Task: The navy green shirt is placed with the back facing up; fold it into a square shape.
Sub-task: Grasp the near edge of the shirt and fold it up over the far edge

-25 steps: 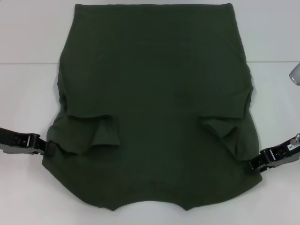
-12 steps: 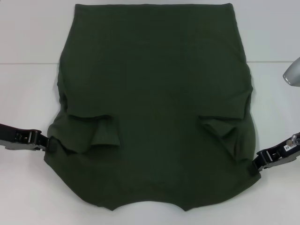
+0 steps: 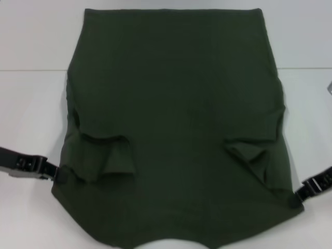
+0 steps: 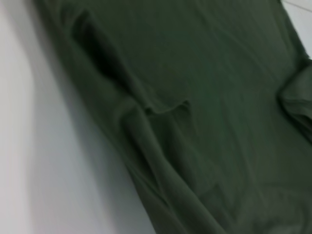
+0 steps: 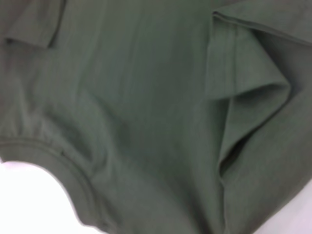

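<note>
Both pincers — left pincer, right pincer — have dragged the navy green shirt nearer.

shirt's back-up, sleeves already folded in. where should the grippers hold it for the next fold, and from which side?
Likely the two near shoulder corners of the navy green shirt, each approached from outside. The left gripper and right gripper sit at those side edges. Both sleeves lie folded inward, leaving straight sides, and the collar end is nearest the robot, so lifting these corners should carry that end toward the far hem.
</note>
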Available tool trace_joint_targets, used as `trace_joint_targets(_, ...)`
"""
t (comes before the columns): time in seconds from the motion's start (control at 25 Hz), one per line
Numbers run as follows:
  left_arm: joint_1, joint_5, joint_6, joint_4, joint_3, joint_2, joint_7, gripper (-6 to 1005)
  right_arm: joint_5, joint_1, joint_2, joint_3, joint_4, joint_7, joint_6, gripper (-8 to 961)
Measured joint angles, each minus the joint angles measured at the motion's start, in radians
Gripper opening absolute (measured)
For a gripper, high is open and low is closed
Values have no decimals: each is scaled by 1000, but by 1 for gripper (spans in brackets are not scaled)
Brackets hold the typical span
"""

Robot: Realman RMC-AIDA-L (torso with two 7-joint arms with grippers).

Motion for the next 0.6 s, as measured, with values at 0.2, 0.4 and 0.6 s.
trace_joint_targets(0.2,11,-2,79,-51,0,35,17,51,2,-29,-13,22,-32,-97,-155,36)
trace_joint_targets(0.4,9,8,227,-109,-25,70,90,52,-4,-40,-8,13,-30,-195,-256,44)
trace_joint_targets(0.6,20,39,323,-124,18,61,115,52,-7,-53,12,-32,-32,-271,-311,52)
